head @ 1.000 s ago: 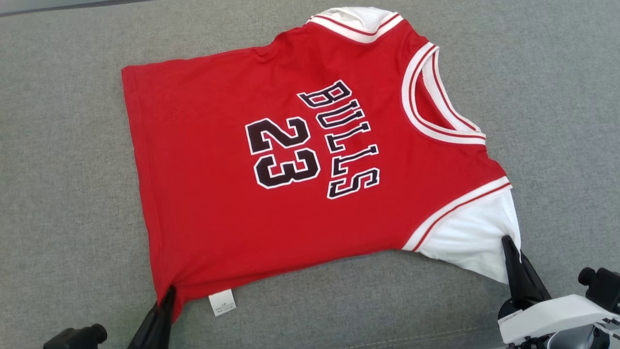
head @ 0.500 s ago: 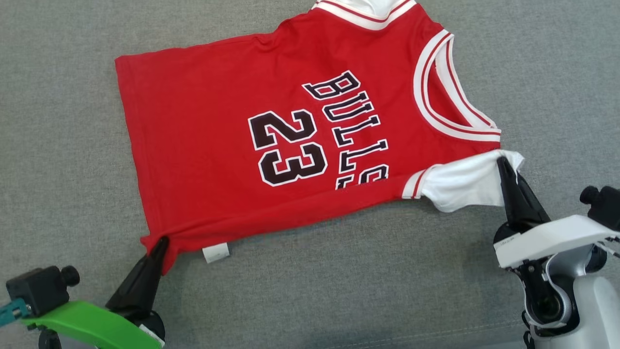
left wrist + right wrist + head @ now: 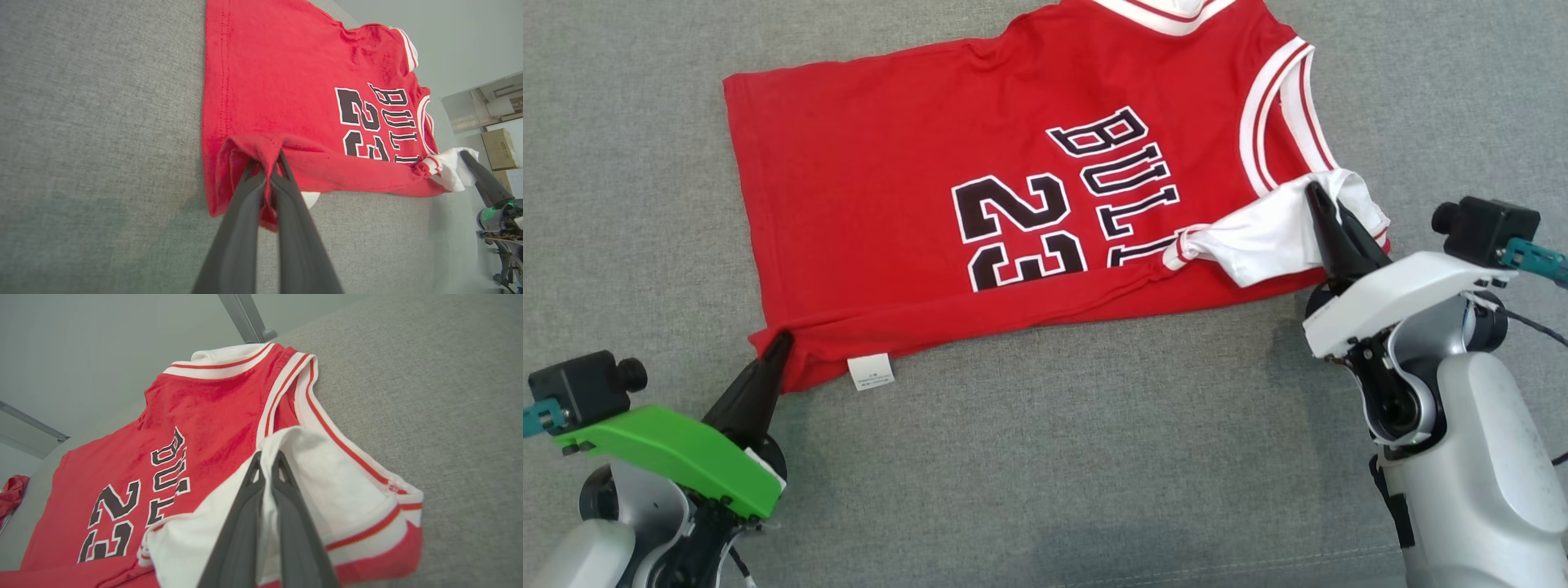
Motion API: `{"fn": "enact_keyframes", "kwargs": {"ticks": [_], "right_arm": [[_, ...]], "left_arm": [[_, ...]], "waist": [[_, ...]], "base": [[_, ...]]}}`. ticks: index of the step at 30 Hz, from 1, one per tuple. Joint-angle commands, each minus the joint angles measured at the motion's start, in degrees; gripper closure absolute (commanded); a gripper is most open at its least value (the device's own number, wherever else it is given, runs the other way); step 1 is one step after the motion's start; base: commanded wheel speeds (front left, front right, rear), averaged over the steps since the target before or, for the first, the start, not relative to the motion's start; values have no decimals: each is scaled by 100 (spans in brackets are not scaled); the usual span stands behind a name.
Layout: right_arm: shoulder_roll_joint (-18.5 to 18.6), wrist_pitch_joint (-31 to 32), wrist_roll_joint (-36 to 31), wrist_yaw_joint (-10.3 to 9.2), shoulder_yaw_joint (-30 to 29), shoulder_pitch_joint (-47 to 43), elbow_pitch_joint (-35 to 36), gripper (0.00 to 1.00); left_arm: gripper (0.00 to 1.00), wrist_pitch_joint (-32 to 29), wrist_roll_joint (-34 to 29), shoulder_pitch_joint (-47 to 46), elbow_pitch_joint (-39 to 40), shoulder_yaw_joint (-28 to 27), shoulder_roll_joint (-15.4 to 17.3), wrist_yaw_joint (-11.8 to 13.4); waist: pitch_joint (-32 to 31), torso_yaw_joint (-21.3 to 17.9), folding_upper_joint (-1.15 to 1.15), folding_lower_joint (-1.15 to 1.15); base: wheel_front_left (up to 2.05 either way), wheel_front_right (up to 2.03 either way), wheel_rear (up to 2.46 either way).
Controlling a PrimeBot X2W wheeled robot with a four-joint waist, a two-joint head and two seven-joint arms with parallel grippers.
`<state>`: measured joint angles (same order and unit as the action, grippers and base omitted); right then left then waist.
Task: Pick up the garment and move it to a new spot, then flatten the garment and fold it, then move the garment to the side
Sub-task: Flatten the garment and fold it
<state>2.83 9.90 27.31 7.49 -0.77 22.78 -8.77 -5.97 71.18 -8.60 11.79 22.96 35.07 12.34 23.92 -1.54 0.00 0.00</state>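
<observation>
Red jersey [image 3: 890, 204] lies spread on the grey cloth surface [image 3: 1045, 465], printed side up, with the collar at the far right. Its near edge doubles back in a long fold running from one gripper to the other.

Left gripper [image 3: 783, 339] is clenched on the near-left hem corner, with red cloth pinched between its fingers. Right gripper [image 3: 1313, 192] is clenched on the white sleeve [image 3: 1258, 241] and holds it over the red cloth beside the neckline. A small white label [image 3: 871, 371] sticks out under the fold, just right of the left gripper.
</observation>
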Motion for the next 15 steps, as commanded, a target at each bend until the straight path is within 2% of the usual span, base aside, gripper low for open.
{"fn": "enact_keyframes", "kwargs": {"ticks": [1, 2, 3, 4, 5, 9, 15], "right_arm": [[12, -35, -45, 0, 2, 87, -44, 100], [11, -65, -114, 0, 29, 173, -113, 100], [11, -122, -171, 0, 43, 244, -170, 88], [12, -190, -220, 0, 43, 299, -224, 5], [13, -218, -243, 0, 41, 332, -299, 0], [11, -348, -389, 0, 82, 434, -421, 0], [157, -491, -706, 0, 100, 89, -70, 0]], "left_arm": [[100, -3, 26, -116, -34, -8, -13, -23], [91, -19, 43, -168, -107, -18, -44, -20], [73, 6, 67, -221, -188, -49, -88, 13], [56, 38, 92, -274, -264, -78, -128, 30], [0, 72, 77, -328, -333, -105, -149, 42], [0, 142, 52, -381, -522, -120, -220, 14], [0, 277, 41, -28, -551, -146, -147, -66]], "waist": [[-8, 9, 0, 0], [-11, 19, 0, 0], [-16, 31, 0, 0], [-24, 42, 0, 0], [-34, 52, 0, 0], [-78, 54, 0, 0], [-164, 27, 0, 0]], "base": [[0, 0, 0], [0, 0, 0], [0, 0, 0], [0, 0, 0], [0, 0, 0], [0, 0, 0], [0, 0, 0]]}}
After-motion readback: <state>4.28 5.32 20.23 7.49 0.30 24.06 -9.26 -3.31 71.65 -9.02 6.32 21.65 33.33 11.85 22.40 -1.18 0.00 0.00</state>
